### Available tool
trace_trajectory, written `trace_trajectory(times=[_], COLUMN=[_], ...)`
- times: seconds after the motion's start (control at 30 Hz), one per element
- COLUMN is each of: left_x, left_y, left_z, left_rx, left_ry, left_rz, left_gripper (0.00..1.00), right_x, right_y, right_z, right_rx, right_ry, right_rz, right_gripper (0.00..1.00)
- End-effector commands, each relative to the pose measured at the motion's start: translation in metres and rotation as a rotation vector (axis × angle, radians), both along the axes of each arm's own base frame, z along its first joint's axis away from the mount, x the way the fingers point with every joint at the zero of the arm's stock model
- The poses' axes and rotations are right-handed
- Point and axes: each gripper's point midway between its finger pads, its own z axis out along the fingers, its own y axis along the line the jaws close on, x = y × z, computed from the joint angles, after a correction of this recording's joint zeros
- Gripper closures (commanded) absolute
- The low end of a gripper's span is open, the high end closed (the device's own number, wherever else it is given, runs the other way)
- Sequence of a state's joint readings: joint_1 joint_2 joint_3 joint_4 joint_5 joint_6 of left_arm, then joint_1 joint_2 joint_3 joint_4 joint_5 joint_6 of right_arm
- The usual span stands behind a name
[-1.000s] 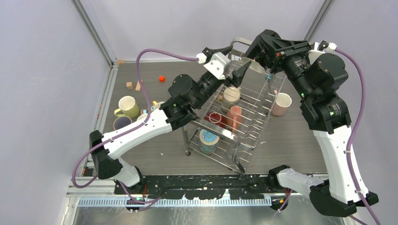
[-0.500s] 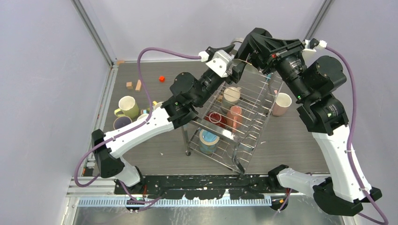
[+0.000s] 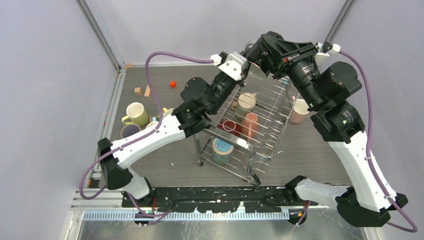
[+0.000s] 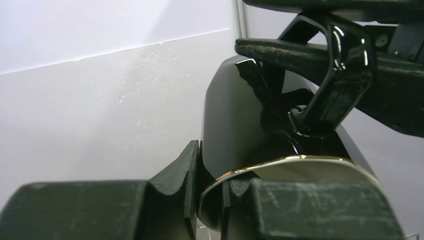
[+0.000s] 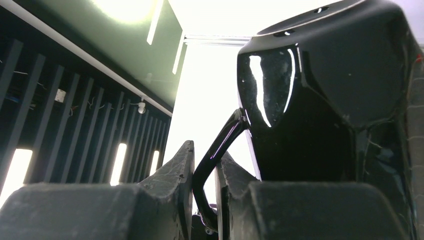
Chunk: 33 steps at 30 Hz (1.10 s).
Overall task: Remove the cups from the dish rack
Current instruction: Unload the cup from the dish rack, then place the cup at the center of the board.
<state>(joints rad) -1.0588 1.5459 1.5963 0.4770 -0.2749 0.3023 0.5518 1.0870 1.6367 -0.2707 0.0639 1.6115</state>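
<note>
Aloft over the far end of the dish rack [image 3: 274,142]: black mug [image 3: 258,72], caught between both my arms. My right pincer [image 5: 205,165] is clenched on its handle [image 5: 212,150]. My left pincer [image 4: 212,175] is clamped on the gold rim [image 4: 280,162], one finger outside the wall and the other just inside. Reads to me as a mid-air hand-over.

Progress, as I judge it:
- In the rack: cream mug [image 3: 245,102] towards the far end, salmon mug [image 3: 250,122] and dark red mug [image 3: 229,126] in the middle, banded blue-and-tan mug [image 3: 221,149] at the near end. Four left to lift.
- Out on the desk [image 3: 320,145]: yellow mug [image 3: 136,115] at the left with a few more clustered near it, partly hidden behind my left arm, so no exact count. Pink mug [image 3: 300,111] stands just right of the rack.
- The black mug is clear of the wires but not set down. Roughly half done.

Views:
- Top view gives the rack, its load and the unloaded mugs. Of the black mug it shows little beyond the pale mouth, and no finger contact.
- Left wrist view gives the rim grip close up, plus the other pincer's fingers across the handle.
- Right wrist view gives the handle pinched between my fingers and looks up at ceiling lights [image 5: 125,10].
- Neither wrist view shows the desk or the rack's load.
</note>
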Motion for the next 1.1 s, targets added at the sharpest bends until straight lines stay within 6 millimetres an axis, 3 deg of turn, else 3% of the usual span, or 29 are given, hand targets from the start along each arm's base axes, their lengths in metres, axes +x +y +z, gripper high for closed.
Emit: trace_trajectory(times=[0.0, 0.13, 0.3, 0.43, 0.7, 0.73, 0.77, 1.07], left_x=[-0.012, -0.011, -0.010, -0.015, -0.030, -0.030, -0.031, -0.036], left_y=[0.037, 0.048, 0.065, 0.076, 0.107, 0.112, 0.117, 0.158], left_z=[0.047, 0.052, 0.061, 0.071, 0.101, 0.103, 0.105, 0.104], left_rx=[-0.165, -0.198, -0.251, -0.277, -0.339, -0.344, -0.349, -0.353], left_ry=[-0.038, -0.020, 0.025, 0.036, 0.058, 0.068, 0.075, 0.144], left_rz=[0.036, 0.063, 0.096, 0.095, 0.090, 0.100, 0.110, 0.202], left_gripper=[1.00, 1.00, 1.00, 1.00, 1.00, 1.00, 1.00, 1.00], right_x=[-0.017, -0.015, -0.013, -0.016, -0.020, -0.022, -0.023, -0.036], right_y=[-0.013, -0.009, -0.005, -0.005, -0.002, -0.002, -0.002, -0.005], right_z=[0.039, 0.033, 0.025, 0.020, 0.007, 0.006, 0.005, -0.002], right_rx=[0.078, 0.067, 0.032, -0.011, -0.084, -0.098, -0.112, -0.211], right_ry=[-0.146, -0.138, -0.140, -0.144, -0.150, -0.154, -0.155, -0.185], right_rz=[-0.028, -0.021, -0.021, -0.027, -0.017, -0.016, -0.013, -0.013], right_gripper=[0.99, 0.96, 0.47, 0.22, 0.12, 0.03, 0.01, 0.00])
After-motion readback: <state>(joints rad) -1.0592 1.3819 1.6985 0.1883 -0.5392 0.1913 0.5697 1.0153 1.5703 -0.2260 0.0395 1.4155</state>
